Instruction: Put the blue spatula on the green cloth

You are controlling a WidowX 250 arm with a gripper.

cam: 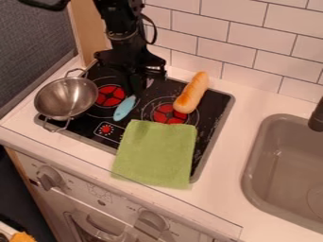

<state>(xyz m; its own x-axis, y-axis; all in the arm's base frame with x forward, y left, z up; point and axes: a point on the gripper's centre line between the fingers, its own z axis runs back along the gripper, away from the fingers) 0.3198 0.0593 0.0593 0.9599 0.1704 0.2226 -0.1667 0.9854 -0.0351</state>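
Observation:
The black gripper hangs from the top of the camera view over the back left of the stove. Its lower tip is at the upper end of the blue spatula; whether it holds the spatula I cannot tell. The spatula's blue part slants down and left between the left and right burners, and its far end is hidden by the gripper. The green cloth is spread flat across the stove's front edge, a short way below and right of the spatula.
A metal pot with two handles stands on the stove's left side. A toy bread loaf lies at the back right of the stove. Further right is the grey sink, and a tiled wall rises behind.

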